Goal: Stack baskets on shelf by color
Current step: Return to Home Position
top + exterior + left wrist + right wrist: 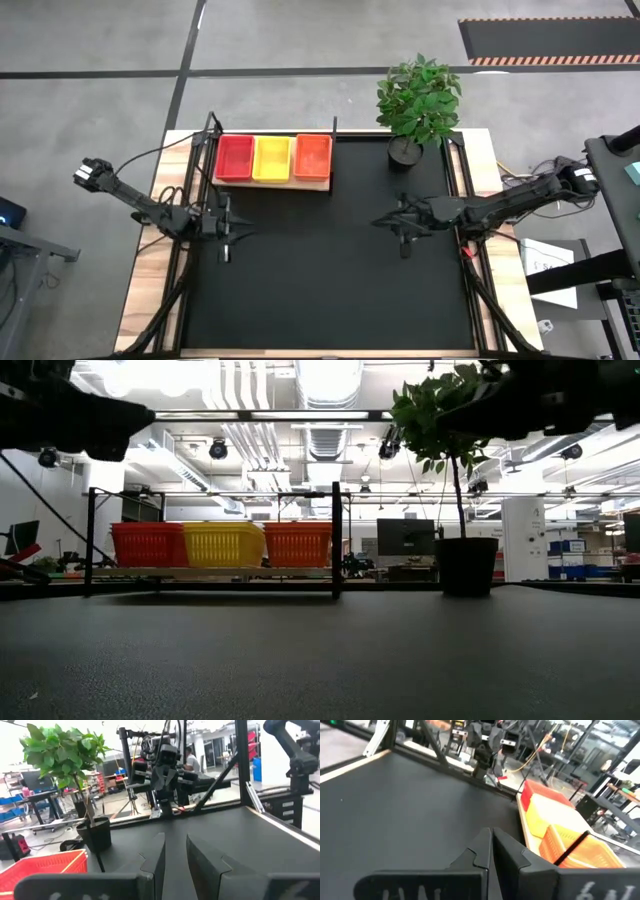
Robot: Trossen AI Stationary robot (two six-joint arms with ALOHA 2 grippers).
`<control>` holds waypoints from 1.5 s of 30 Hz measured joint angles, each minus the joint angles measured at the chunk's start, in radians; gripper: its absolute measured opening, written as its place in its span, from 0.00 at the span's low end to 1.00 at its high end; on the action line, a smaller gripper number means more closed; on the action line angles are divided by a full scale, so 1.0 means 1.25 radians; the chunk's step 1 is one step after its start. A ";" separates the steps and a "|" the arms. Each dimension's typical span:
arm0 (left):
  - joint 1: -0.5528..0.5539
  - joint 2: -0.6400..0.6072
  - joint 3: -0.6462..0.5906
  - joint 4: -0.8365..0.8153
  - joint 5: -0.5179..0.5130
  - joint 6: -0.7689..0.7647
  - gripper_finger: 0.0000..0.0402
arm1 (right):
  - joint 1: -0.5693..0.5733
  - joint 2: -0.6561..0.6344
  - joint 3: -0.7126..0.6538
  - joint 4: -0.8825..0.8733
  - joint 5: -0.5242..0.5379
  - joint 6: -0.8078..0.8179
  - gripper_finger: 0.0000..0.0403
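Overhead view of a table covered by a black mat (330, 290), with two dark robot arms reaching in from either side. At the far left of the table, a light-wood shelf (270, 184) holds three groups of baskets side by side: a red stack (234, 158) on the left, a yellow stack (272, 158) in the middle and an orange stack (313, 157) on the right. How many baskets sit in each cannot be told. No loose basket lies on the mat. A potted plant (418, 100) stands at the far right.

The left gripper (238, 230) hovers over the mat just near of the shelf, its fingers slightly apart and holding nothing. The right gripper (385, 222) hovers mid-table, well apart from the shelf, fingers pressed together and empty.

The sorting looks complete, and the step in hand appears to be the return to rest. The next move calls for both arms to draw back to their own sides without brushing the shelf
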 joint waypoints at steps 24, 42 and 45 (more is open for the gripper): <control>0.003 -0.295 -0.003 -0.261 -0.014 0.004 0.16 | 0.000 -0.503 -0.286 -0.055 0.009 0.008 0.02; 0.004 -0.331 0.037 -0.361 -0.075 0.026 0.16 | 0.001 -0.703 -0.258 -0.332 0.062 0.001 0.02; 0.004 -0.328 0.005 -0.365 -0.082 0.023 0.16 | 0.000 -0.703 -0.264 -0.363 0.082 -0.002 0.02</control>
